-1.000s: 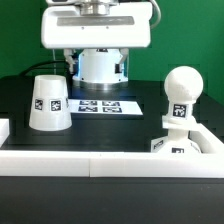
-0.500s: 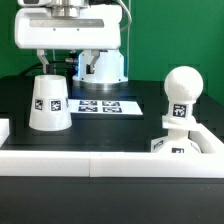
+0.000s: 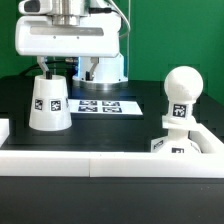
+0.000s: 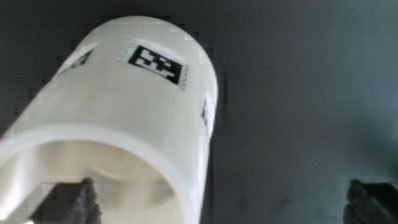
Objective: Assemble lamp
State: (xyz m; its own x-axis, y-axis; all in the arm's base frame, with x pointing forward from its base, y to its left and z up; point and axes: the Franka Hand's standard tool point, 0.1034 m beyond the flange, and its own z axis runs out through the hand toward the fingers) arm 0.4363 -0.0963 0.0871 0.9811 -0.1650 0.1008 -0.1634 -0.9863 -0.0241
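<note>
Two-finger gripper wide open, empty; white plastic truncated-cone shade under jaws, off-centre. Centre rim btwn fingers before closing.

Backdrop: flat green wall. Work surface: black table, matte, evenly lit. Front and side edges: low white rail. On table: marker board.
</note>
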